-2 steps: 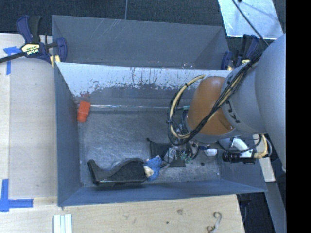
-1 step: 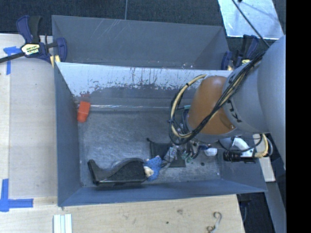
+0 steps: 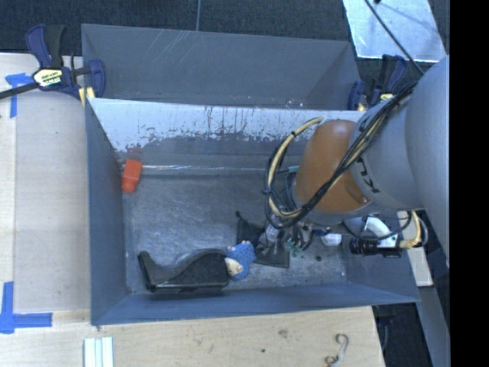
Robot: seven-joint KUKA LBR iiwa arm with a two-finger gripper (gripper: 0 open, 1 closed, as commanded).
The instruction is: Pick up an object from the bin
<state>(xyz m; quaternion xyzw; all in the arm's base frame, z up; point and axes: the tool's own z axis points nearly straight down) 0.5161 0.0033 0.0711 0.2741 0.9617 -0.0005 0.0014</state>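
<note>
One gripper [image 3: 276, 241] low near the bin's [image 3: 107, 205] front edge, right of centre; open or closed, impossible to tell behind cables [image 3: 351, 155]. Nearest, just left: blue-yellow toy [image 3: 241, 257], touching a long black thing [image 3: 187, 272]. Likely the descent step; next, settle, close, lift. Orange block [image 3: 131, 176] by left wall.
</note>
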